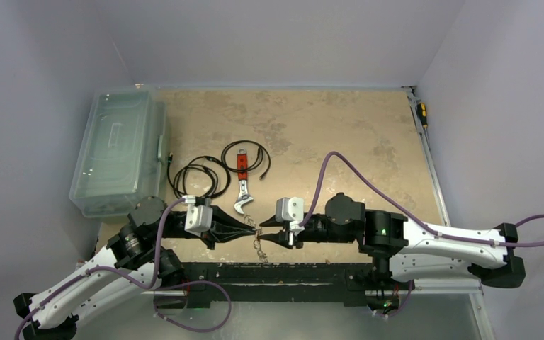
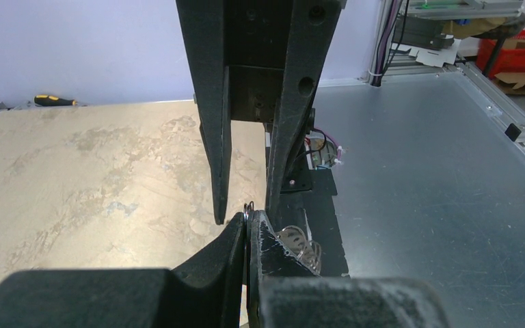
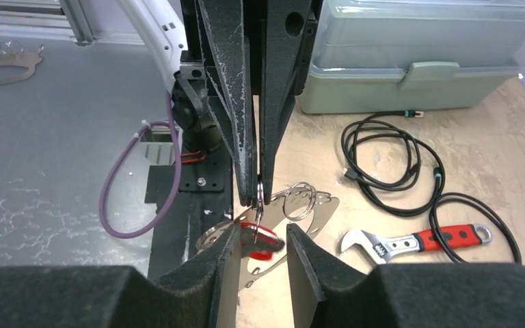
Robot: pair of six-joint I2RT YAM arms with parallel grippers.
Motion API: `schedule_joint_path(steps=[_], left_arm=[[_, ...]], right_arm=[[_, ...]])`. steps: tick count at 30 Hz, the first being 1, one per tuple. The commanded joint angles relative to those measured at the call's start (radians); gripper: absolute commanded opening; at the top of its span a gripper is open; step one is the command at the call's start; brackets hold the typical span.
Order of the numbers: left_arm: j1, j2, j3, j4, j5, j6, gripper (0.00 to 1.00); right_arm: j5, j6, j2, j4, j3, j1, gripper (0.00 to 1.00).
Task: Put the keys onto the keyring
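Observation:
My left gripper point(image 1: 252, 228) is shut on a thin silvery keyring point(image 3: 260, 187), whose edge pokes out above the fingertips point(image 2: 247, 206). Silvery flat keys point(image 3: 318, 213) and a red-headed piece point(image 3: 265, 243) dangle from it, together with a second split ring point(image 3: 299, 201). Seen from above, the keys point(image 1: 259, 248) hang between the two grippers over the table's near edge. My right gripper point(image 3: 263, 232) faces the left one and stands open. The red piece sits between its fingers, near the left one. The right gripper's fingers point(image 2: 213, 137) straddle the tips of the left gripper point(image 2: 247, 219).
An adjustable wrench point(image 1: 242, 185) with a red handle lies just behind the grippers, among black coiled cables point(image 1: 200, 177). A translucent lidded box point(image 1: 120, 150) stands at the left edge. A screwdriver point(image 1: 422, 113) lies at the far right edge.

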Motion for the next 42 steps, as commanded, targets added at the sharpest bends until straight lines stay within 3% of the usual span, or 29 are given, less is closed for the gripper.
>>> schedule_joint_path(steps=[1, 16, 27, 38, 42], left_arm=[[0.005, -0.012, 0.007, 0.045, -0.002, -0.005, 0.0], [0.005, -0.015, 0.006, 0.043, -0.005, -0.004, 0.0], [0.005, -0.014, 0.005, 0.042, -0.007, -0.002, 0.0], [0.004, -0.02, 0.006, 0.042, -0.008, -0.002, 0.0], [0.006, -0.019, 0.005, 0.043, -0.009, -0.002, 0.0]], right_arm=[[-0.029, -0.005, 0.022, 0.051, 0.045, -0.004, 0.33], [-0.044, -0.007, 0.016, 0.06, 0.062, -0.004, 0.32], [-0.046, -0.016, 0.038, 0.068, 0.062, -0.004, 0.16], [-0.046, -0.022, 0.057, 0.07, 0.082, -0.004, 0.16], [-0.066, -0.025, 0.061, 0.074, 0.084, -0.004, 0.1]])
